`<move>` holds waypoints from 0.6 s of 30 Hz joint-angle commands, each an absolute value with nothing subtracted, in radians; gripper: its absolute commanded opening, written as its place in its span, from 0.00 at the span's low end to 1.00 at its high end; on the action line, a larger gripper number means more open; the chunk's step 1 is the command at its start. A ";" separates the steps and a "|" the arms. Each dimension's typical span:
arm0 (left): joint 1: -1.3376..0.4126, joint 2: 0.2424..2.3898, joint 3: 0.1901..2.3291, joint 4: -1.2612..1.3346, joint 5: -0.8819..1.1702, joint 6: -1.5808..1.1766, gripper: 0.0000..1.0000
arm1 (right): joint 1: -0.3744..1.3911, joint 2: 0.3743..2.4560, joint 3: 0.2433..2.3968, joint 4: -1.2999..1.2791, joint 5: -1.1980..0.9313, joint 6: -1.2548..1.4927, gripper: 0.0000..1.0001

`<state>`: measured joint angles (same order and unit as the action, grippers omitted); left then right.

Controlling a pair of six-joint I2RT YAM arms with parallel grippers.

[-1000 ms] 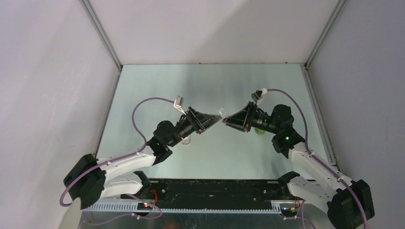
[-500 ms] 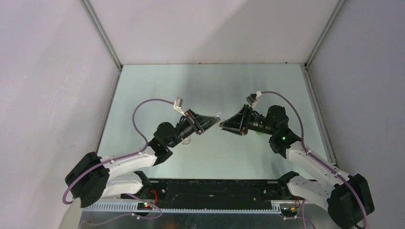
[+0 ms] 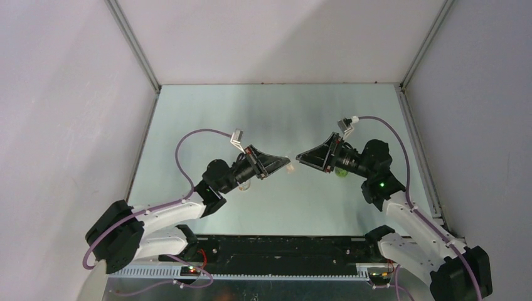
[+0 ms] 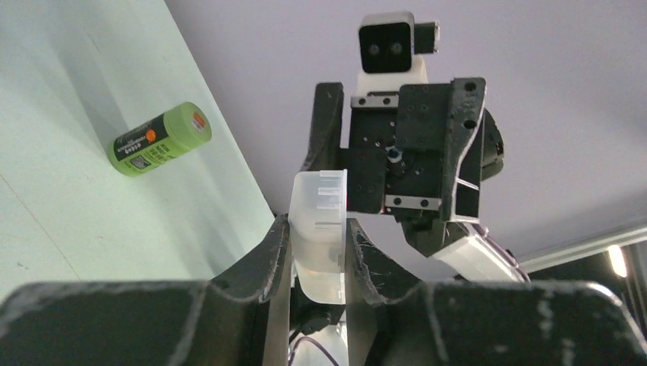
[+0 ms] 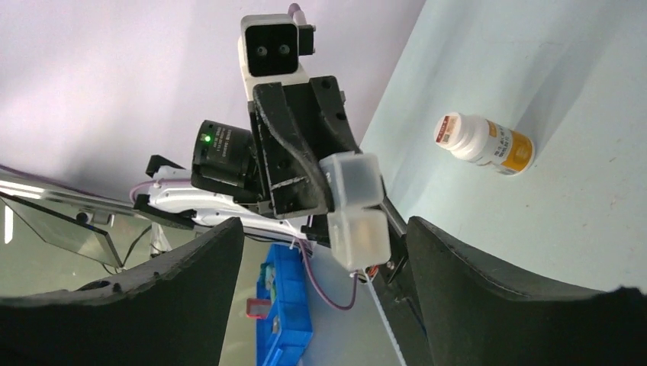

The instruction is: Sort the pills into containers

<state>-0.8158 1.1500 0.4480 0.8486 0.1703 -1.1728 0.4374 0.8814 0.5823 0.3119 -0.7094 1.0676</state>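
The containers are one small translucent whitish pill box (image 4: 320, 198), pinched between the fingers of my left gripper (image 4: 317, 229), which is shut on it. The box is held in the air above the middle of the table (image 3: 289, 168). My right gripper (image 5: 324, 229) faces it with its jaws wide apart, and the box (image 5: 355, 210) floats between and beyond them, touching neither finger. In the top view the right gripper (image 3: 300, 157) sits just right of the left gripper (image 3: 285, 166). No pills show in any view.
A green bottle (image 4: 160, 139) stands upright on the table, under the right arm (image 3: 342, 172). A white bottle with an orange label (image 5: 484, 143) stands near the left arm (image 3: 244, 184). A blue bin (image 5: 286, 320) stands off the table's near edge.
My right gripper has opened, let go of the pill box and drawn back to the right. My left gripper has shut on the box and holds it alone.
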 commanded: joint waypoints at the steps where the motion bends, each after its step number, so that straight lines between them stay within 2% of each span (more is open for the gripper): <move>1: -0.811 1.131 0.479 0.876 0.248 -1.169 0.00 | 0.434 0.924 0.629 0.397 -0.737 1.007 0.81; 4: -0.811 1.142 0.478 0.916 0.289 -1.204 0.00 | 0.449 0.952 0.667 0.342 -0.725 0.961 0.79; 6: -0.811 1.149 0.484 0.930 0.314 -1.216 0.00 | 0.453 0.965 0.681 0.321 -0.723 0.940 0.74; 11: -0.811 1.158 0.496 0.929 0.338 -1.238 0.00 | 0.458 1.001 0.683 0.365 -0.749 0.958 0.46; 13: -0.811 1.158 0.501 0.923 0.340 -1.240 0.00 | 0.459 1.017 0.684 0.385 -0.764 0.974 0.42; 18: -0.811 1.159 0.513 0.923 0.342 -1.243 0.00 | 0.468 1.037 0.684 0.399 -0.788 0.991 0.43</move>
